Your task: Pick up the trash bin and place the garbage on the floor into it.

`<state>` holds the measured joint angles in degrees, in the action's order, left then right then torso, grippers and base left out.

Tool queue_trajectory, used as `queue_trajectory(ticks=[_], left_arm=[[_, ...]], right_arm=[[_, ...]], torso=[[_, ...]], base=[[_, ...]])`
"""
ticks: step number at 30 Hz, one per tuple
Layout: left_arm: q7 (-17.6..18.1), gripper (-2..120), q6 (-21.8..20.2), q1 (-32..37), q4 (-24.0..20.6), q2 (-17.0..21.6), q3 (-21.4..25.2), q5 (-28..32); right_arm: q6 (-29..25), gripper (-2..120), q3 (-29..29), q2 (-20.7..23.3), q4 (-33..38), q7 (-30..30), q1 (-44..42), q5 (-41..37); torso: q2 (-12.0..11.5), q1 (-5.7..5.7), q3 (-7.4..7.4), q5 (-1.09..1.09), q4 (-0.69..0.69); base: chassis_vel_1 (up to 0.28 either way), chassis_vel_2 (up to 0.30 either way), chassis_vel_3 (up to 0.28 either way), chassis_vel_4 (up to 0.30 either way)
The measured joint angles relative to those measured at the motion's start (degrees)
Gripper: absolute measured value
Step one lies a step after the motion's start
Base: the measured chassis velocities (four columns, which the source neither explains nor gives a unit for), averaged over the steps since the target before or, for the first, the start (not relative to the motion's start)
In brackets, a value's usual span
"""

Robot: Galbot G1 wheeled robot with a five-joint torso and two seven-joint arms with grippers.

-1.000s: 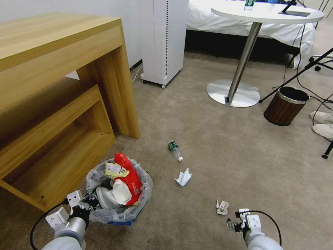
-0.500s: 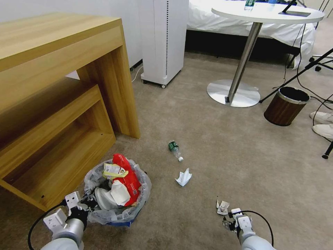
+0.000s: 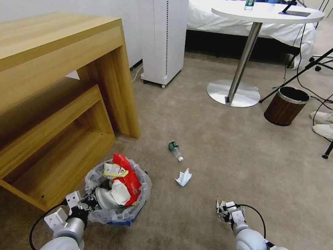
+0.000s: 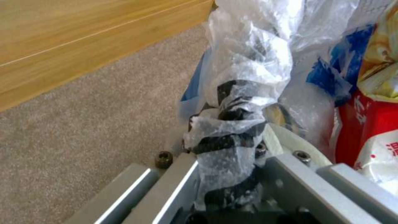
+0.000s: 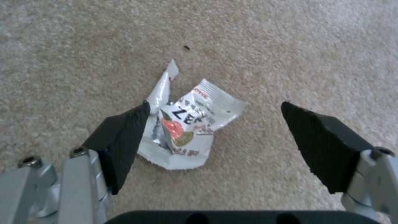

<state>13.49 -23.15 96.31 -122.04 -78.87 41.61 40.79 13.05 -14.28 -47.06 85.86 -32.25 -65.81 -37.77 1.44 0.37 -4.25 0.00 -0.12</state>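
The trash bin (image 3: 118, 205), packed with a red wrapper (image 3: 129, 180), sat on the carpet (image 3: 208, 139) at seven o'clock in the head view, beside the wooden desk (image 3: 59, 104). The left gripper (image 3: 85, 205) was clenched on its bag-lined rim. At five o'clock the right gripper (image 5: 213, 124) hung spread wide over a crumpled candy wrapper (image 5: 188, 127), one finger touching it. Crumpled white paper (image 3: 183, 177) and a small bottle (image 3: 175, 150) lay toward twelve o'clock from there.

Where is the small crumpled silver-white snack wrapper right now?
The small crumpled silver-white snack wrapper lies on the beige carpet at the robot's right, between the open fingers of the right gripper, nearer than the crumpled white paper.
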Motion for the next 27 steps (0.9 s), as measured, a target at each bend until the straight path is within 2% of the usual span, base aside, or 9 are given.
queue_trajectory(ticks=[4, 19, 27], left_arm=[[0.12, 0, -0.11, -0.41, 0.0, 0.14, -0.19, 0.42], [0.31, 0, -0.35, -0.96, 0.23, -0.11, -0.89, 0.5], [0.28, 0, -0.23, -0.45, 0.15, 0.01, -0.52, 0.42]], right_arm=[[-0.64, 77, -0.9, -0.64, -1.15, 0.15, 0.59, 0.84], [-2.2, 76, -0.96, -1.36, -2.88, 0.62, -1.0, 3.5], [-2.79, 62, -1.71, -2.44, -4.23, 0.82, -0.58, 4.46]], torso=[[0.0, 0.0, 0.0, 0.0, 0.0], [0.0, 0.0, 0.0, 0.0, -0.01], [0.0, 0.0, 0.0, 0.01, 0.0]], base=[[0.0, 0.0, 0.0, 0.0], [0.0, 0.0, 0.0, 0.0], [0.0, 0.0, 0.0, 0.0]])
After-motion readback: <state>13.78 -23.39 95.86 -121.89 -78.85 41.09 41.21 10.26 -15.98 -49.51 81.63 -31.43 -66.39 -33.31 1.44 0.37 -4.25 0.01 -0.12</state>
